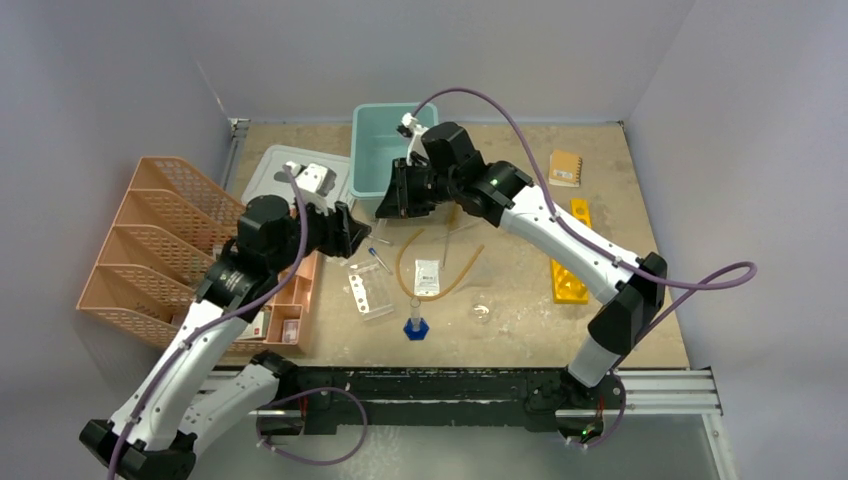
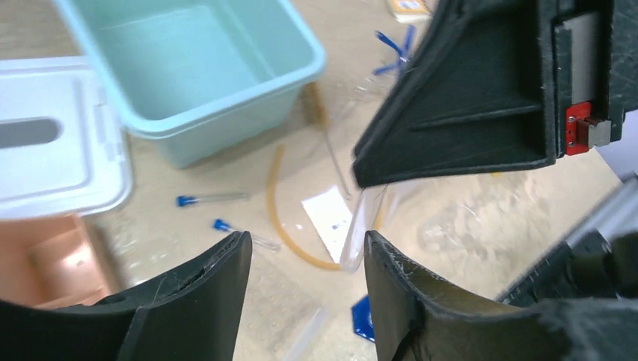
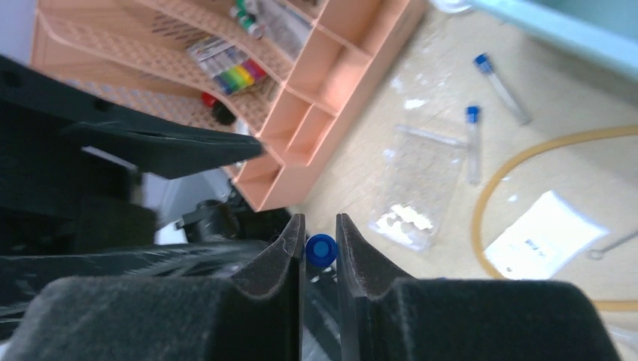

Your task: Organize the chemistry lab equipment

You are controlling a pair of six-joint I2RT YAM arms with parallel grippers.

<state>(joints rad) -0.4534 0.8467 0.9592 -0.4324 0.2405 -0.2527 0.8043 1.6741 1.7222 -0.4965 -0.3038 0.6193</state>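
Blue-capped tube (image 3: 321, 250) seemingly pinched between right fingers (image 3: 277, 262); left fingers (image 2: 211, 286) spread.

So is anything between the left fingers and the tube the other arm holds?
Nothing visible. The left fingers are open, and the blue-capped tube pinched in the right fingers hangs just beyond them. The white packet and amber tubing lie lower, on the table.

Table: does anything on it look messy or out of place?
Yes. The amber rubber tubing sprawls in a loose curve partway around the white packet, and two blue-capped tubes lie loose on the tabletop instead of in the peach organizer.
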